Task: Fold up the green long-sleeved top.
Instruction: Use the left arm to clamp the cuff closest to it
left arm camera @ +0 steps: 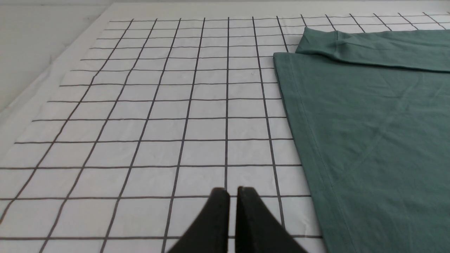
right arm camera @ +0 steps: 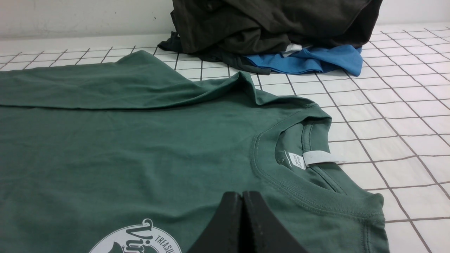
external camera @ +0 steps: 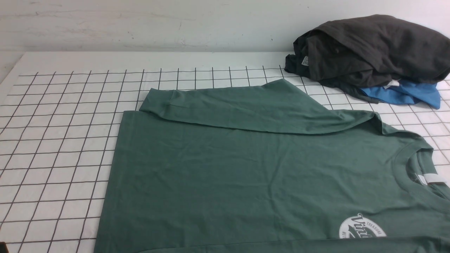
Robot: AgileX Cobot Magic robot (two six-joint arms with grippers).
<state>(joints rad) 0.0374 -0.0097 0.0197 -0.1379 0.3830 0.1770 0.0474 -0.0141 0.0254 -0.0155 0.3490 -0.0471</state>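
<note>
The green long-sleeved top (external camera: 246,175) lies flat on the checked cloth, its neck to the right and its hem to the left. One sleeve (external camera: 246,105) is folded across the far edge of the body, cuff to the left. The white neck label (external camera: 434,178) and round chest logo (external camera: 362,226) show at the near right. Neither arm appears in the front view. My left gripper (left arm camera: 232,189) is shut and empty above bare cloth, just off the top's hem (left arm camera: 299,116). Also shut with nothing in it, my right gripper (right arm camera: 242,193) hangs over the chest between the logo (right arm camera: 140,239) and the collar (right arm camera: 295,189).
A dark grey-black heap of clothes (external camera: 369,49) sits at the back right on a bright blue garment (external camera: 404,94). The white grid-patterned cloth (external camera: 63,140) covers the table, with a bare wall behind.
</note>
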